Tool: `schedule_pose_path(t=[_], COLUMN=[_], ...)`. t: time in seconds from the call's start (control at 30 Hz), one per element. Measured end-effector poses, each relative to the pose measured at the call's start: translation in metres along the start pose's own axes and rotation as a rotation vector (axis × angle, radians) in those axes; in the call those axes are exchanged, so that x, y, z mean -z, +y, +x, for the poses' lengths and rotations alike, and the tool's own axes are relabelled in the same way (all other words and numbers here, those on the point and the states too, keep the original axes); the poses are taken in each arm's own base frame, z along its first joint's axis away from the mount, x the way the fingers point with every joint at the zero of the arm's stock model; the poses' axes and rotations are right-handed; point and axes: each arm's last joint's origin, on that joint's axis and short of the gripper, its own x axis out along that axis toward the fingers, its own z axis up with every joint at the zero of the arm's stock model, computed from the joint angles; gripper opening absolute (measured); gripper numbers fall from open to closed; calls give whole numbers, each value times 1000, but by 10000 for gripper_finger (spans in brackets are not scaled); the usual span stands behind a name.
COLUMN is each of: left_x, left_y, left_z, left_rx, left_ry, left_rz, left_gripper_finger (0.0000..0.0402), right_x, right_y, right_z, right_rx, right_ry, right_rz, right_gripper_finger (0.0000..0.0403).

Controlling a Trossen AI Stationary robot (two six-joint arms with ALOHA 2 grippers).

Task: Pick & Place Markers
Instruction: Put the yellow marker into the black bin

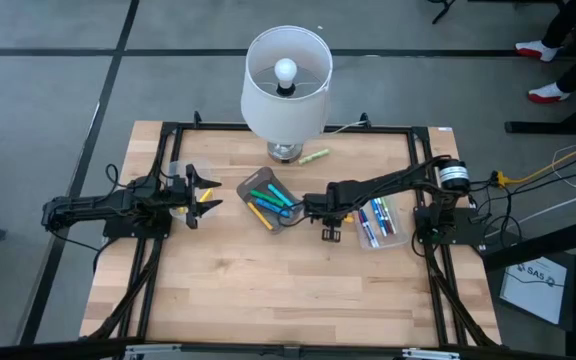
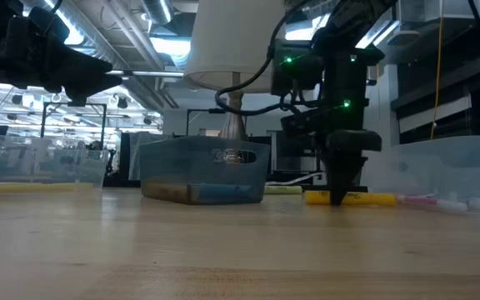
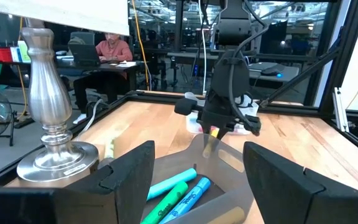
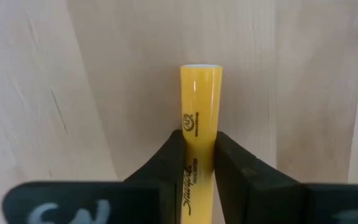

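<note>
Looking down from above, the right gripper (image 1: 329,222) reaches to the middle of the table (image 1: 268,300), between a clear bin of markers (image 1: 270,199) at the table's centre and another clear tray of markers (image 1: 380,222) toward the right edge. The left gripper (image 1: 200,194) waits near the left edge with its jaws spread wide, a yellow marker (image 1: 204,197) lying just beside it. A lamp (image 1: 286,85) stands at the far edge, with one pale green marker (image 1: 314,157) next to its base. What the right gripper has under it is hidden here.

At table height, the right gripper stands upright on a yellow highlighter (image 2: 352,198) that lies flat on the wood, just to one side of the centre bin (image 2: 204,171).

The left wrist view shows green and blue markers (image 3: 179,196) in the bin below its open fingers (image 3: 129,171), and the right arm farther off.

The right wrist view alone settles the grip: both fingers (image 4: 169,163) press against the sides of the yellow barrel, which rests on the table.

To do this well, I'd say the grip should be firm and the lift straight up before any sideways travel, since the hold looks near one end and the free end could droop or swing.
</note>
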Motion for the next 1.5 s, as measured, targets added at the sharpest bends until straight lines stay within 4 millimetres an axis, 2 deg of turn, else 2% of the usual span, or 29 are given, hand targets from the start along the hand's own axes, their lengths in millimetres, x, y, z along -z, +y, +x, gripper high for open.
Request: schedule_pose_path(t=[0.1, 0.23, 0.53, 0.9, 1.5], left_x=[0, 0, 0, 0, 0], left_y=[0, 0, 0, 0, 0], left_z=[0, 0, 0, 0, 0], left_rx=[0, 0, 1, 0, 0], left_ry=[0, 0, -1, -4, -4], left_rz=[0, 0, 0, 0, 0], left_gripper_finger=[242, 240, 240, 240, 240], right_x=[6, 7, 9, -2, -26], right_y=[2, 4, 14, 20, 23], right_z=[-9, -28, -53, -85, -105], right_rx=[-2, -16, -48, -70, -21], right_ry=[14, -49, -155, -432, -773], right_rz=[28, 84, 134, 167, 199], right_gripper_finger=[64, 64, 64, 64, 64])
